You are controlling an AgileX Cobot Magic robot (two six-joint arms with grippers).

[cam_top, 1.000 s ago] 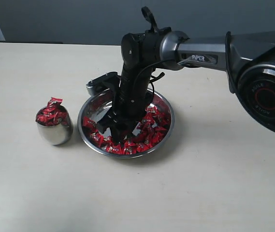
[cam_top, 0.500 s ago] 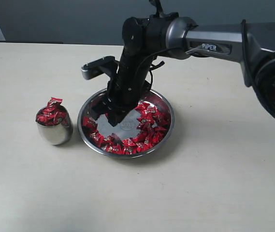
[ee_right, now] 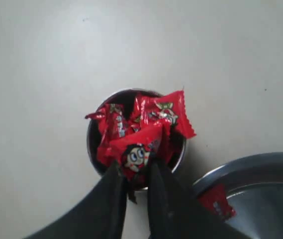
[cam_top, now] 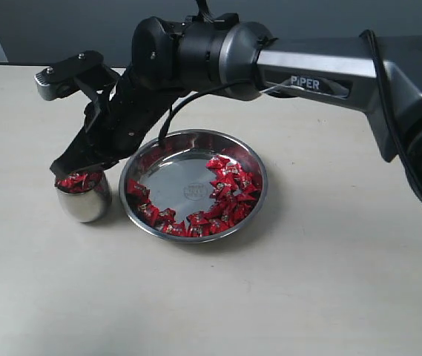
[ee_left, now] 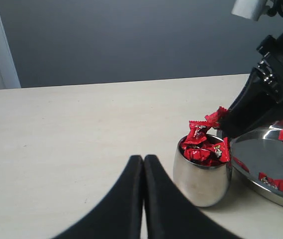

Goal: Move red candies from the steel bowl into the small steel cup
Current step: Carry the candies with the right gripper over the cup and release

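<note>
The steel bowl (cam_top: 193,183) sits mid-table with red candies (cam_top: 225,194) along its near and right sides and a bare flat bottom. Left of it stands the small steel cup (cam_top: 84,200), heaped with red candies (ee_left: 204,147). My right gripper (cam_top: 64,167) hangs just over the cup's mouth, reached across from the right. In the right wrist view it (ee_right: 137,168) is shut on a red candy (ee_right: 137,152) with a cartoon face, held above the cup (ee_right: 92,144). My left gripper (ee_left: 143,160) stays well above the table, off to the side, jaws pressed together and empty.
The right arm (cam_top: 307,70) stretches over the table above the bowl's far rim. The bowl's edge (ee_left: 260,174) lies close to the right of the cup in the left wrist view. A dark wall runs along the table's far edge.
The right gripper closed on a candy in the bowl, lifted out and swung left to hang over the cup. The candy that stuck up from the cup's heap is now hidden behind the gripper.
</note>
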